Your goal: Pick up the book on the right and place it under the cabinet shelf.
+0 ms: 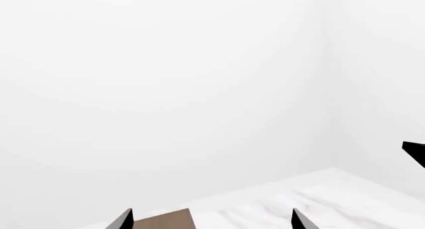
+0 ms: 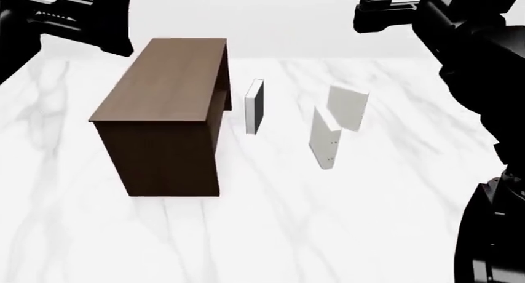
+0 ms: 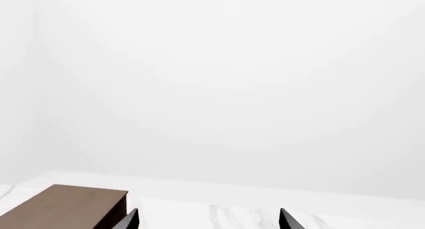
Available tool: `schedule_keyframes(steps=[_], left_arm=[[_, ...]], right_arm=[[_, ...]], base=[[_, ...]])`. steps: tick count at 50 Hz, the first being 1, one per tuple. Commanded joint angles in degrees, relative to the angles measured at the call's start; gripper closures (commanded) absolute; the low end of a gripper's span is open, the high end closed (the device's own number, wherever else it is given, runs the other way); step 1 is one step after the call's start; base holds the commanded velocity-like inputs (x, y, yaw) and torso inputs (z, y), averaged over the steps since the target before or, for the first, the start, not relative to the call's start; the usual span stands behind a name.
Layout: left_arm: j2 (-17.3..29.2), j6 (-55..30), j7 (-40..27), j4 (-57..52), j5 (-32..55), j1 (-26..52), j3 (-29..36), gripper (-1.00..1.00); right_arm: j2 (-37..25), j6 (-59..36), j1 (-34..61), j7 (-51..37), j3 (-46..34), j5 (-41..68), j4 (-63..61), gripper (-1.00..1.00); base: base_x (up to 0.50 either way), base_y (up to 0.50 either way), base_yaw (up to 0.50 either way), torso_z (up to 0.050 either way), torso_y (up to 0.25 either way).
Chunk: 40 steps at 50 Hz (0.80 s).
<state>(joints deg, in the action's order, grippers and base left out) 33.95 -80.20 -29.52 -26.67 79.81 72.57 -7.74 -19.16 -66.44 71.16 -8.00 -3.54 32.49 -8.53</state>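
Observation:
The plain off-white book (image 2: 348, 107) stands upright on the marble table, farthest right of three books. The dark-brown cabinet (image 2: 164, 111) stands at the left; its inner shelf shows in the head view. A corner of the cabinet top shows in the left wrist view (image 1: 162, 220) and in the right wrist view (image 3: 66, 206). My left gripper (image 1: 212, 221) is open and empty, held high on the near side of the cabinet. My right gripper (image 3: 208, 220) is open and empty, high above the table's far right, well away from the book.
A book with a black face (image 2: 255, 106) stands just right of the cabinet. A pale book with small dark dots on its edge (image 2: 325, 138) stands in front of the plain one. The white marble table (image 2: 328, 221) stretches toward me. My right arm (image 2: 484, 55) fills the right edge.

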Motion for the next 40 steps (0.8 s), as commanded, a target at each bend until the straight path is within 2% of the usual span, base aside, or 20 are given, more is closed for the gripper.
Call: schedule_keyframes(steps=[1,40], left_arm=[[0.8,0.6,0.6,1.9,-0.1,1.7,1.4,-1.00],[2.5,1.6,0.4,4.8,1.7,5.4,4.7,-1.00]], right_arm=[[0.1,0.7,1.8,0.6,-1.0,-0.2,2.9,-1.00],[-0.1,1.2,4.5,1.2,-2.3,-0.1,7.2,-1.00]], base=[[0.32,-0.01,0.00,0.000,0.000],[0.34,-0.03,0.00,0.000,0.001]])
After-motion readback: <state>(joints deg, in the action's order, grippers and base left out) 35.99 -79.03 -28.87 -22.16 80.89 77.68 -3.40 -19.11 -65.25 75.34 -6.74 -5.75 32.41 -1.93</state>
